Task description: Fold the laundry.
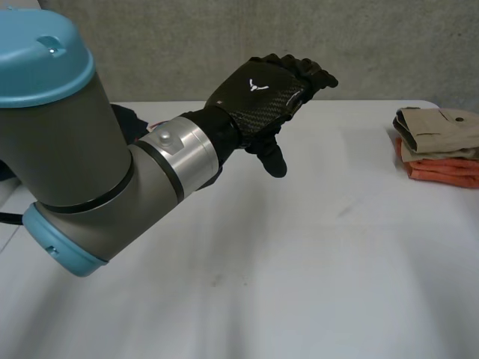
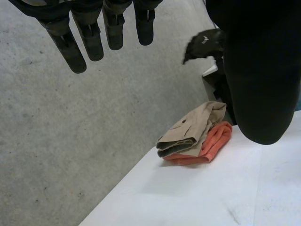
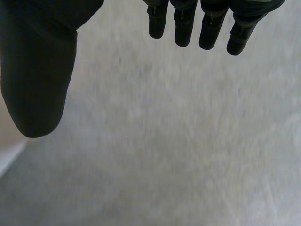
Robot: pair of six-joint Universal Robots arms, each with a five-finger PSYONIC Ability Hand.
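While the left hand (image 1: 262,93) hangs in the air above the white table (image 1: 299,262), there's nothing in it. Its fingers (image 2: 70,47) are straight and relaxed and the thumb sticks out away from them, so it's loose and grabbing nothing.

The laundry is a folded stack sitting on the table well off past that hand's fingertips. It's a tan garment (image 1: 438,127) lying right on top of an orange garment (image 1: 449,170), with the orange one peeking out underneath. From the left wrist camera the same stack sits out beyond the thumb tip, close to the table's corner, and there's a grey concrete wall (image 2: 70,141) past the table's edge under the fingers.

The right hand (image 3: 37,70) is the same deal. Its fingers (image 3: 183,23) are straight, the thumb is held apart, and it holds nothing, with a plain grey surface (image 3: 178,141) out beyond its palm.

There's also a dark lump (image 1: 123,120) tucked behind the left arm (image 1: 90,149), back from the hand. Can't tell what it is.
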